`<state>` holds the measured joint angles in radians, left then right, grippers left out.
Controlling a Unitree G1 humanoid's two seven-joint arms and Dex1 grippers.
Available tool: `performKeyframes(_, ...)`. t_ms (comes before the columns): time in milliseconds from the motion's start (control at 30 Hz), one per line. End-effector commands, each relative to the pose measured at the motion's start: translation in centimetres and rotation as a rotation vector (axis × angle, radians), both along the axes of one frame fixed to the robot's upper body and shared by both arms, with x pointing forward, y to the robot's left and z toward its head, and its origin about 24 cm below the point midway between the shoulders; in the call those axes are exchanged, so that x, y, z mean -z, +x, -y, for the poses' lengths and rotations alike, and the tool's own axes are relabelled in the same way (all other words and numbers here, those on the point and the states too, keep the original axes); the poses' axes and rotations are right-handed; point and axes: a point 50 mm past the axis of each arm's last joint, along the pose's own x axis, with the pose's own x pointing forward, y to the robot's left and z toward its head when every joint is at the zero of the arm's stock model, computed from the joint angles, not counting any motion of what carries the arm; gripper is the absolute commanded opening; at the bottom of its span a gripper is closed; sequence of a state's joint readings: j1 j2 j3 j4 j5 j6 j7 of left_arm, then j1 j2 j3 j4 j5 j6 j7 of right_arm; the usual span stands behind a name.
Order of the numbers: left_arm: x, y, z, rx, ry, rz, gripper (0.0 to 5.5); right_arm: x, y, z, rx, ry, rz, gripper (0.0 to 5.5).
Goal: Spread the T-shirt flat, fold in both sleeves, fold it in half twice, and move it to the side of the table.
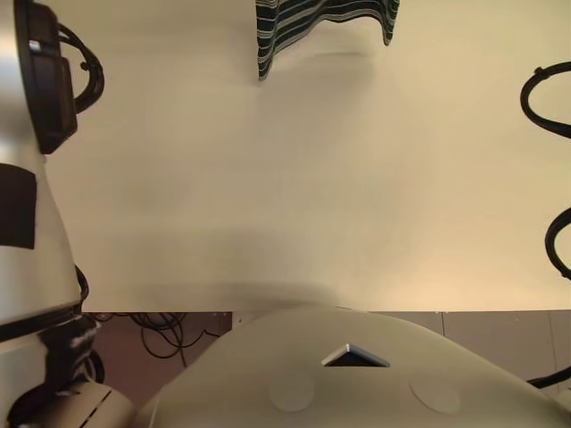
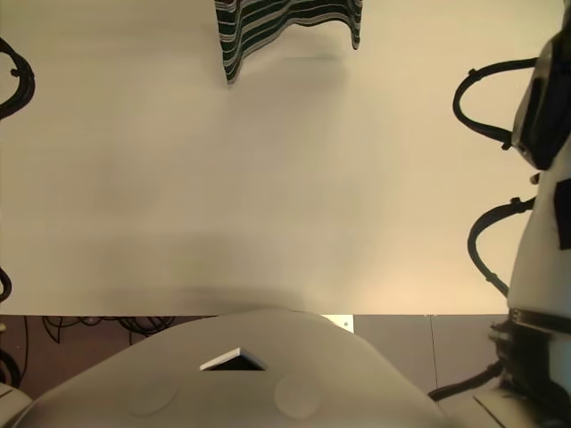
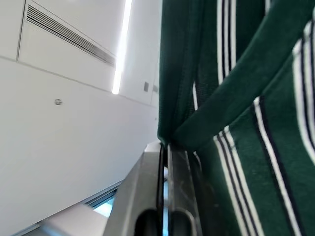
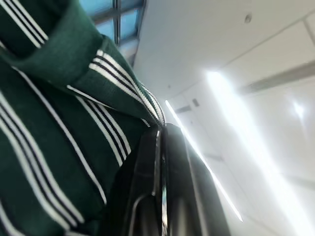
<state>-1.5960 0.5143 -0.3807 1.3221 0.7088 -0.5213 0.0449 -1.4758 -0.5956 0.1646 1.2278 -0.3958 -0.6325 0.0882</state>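
Note:
A dark green T-shirt [image 1: 294, 27] with thin white stripes hangs in the air above the far middle of the pale table [image 1: 294, 196]; its lower edge dangles at the top of both eye views. My left gripper [image 3: 165, 147] is shut on a fold of the shirt [image 3: 236, 113], its two fingers pressed together with cloth pinched at the tips. My right gripper [image 4: 160, 130] is likewise shut on the shirt's striped fabric [image 4: 54, 128]. Both wrist views look up past the cloth toward the ceiling.
The table's near edge [image 1: 268, 310] runs across the lower part of the eye views, with cables [image 1: 156, 330] on the floor below it. Black cable loops [image 2: 486, 107] on my arms sit at the left and right borders.

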Motion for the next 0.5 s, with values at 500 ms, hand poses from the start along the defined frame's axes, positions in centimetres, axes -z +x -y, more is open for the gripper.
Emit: performKeyframes(500, 28.5, -29.8, -4.7, 0.964, 0.125, -1.923, 0.0, 29.5, -26.5, 4.5, -0.909, -0.203, -1.669, 0.04)
